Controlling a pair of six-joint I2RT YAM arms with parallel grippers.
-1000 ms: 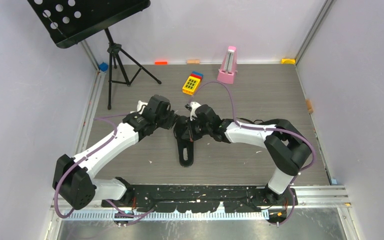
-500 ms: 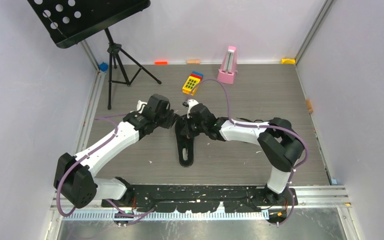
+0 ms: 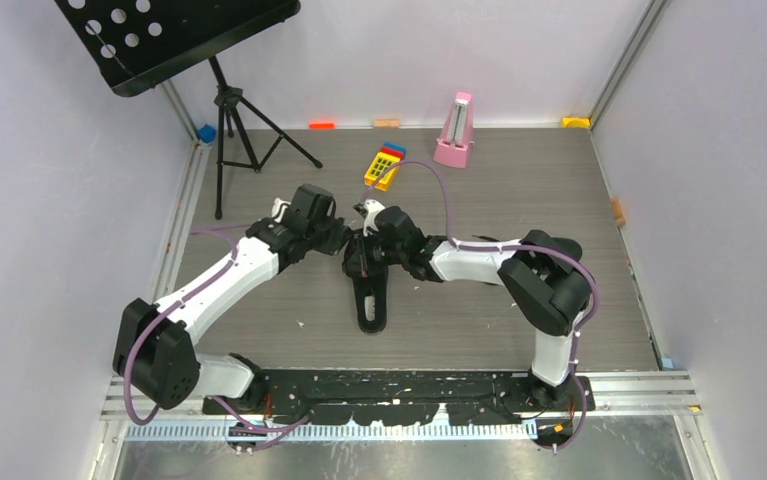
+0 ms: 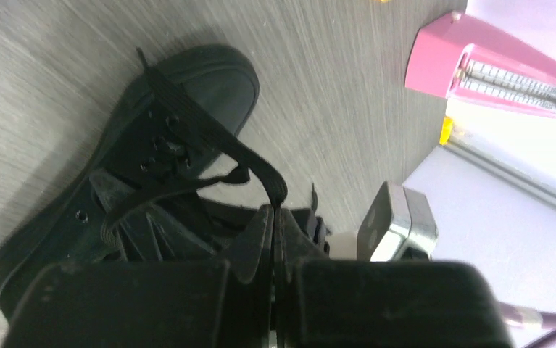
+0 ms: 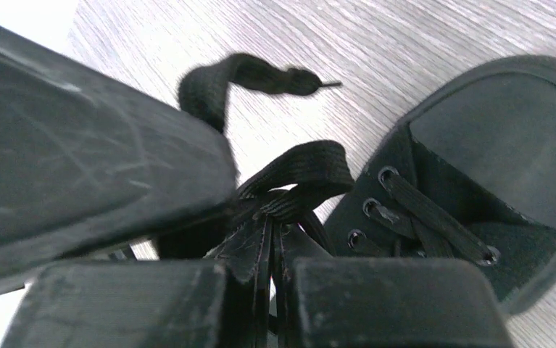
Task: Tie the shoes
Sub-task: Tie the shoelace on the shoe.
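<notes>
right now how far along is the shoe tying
Early. Done: the shoe is laced through its eyelets, but no knot or bow shows. In hand: the left tool and right tool are each shut on a lace strand above it. Left: the knot and bow. Only one shoe is in view.

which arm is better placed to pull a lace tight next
Left, likely: the left gripper is shut on one lace strand running from the eyelets of the shoe, ready to draw outward. The right gripper pinches a folded bunch of lace that looks slack.
</notes>
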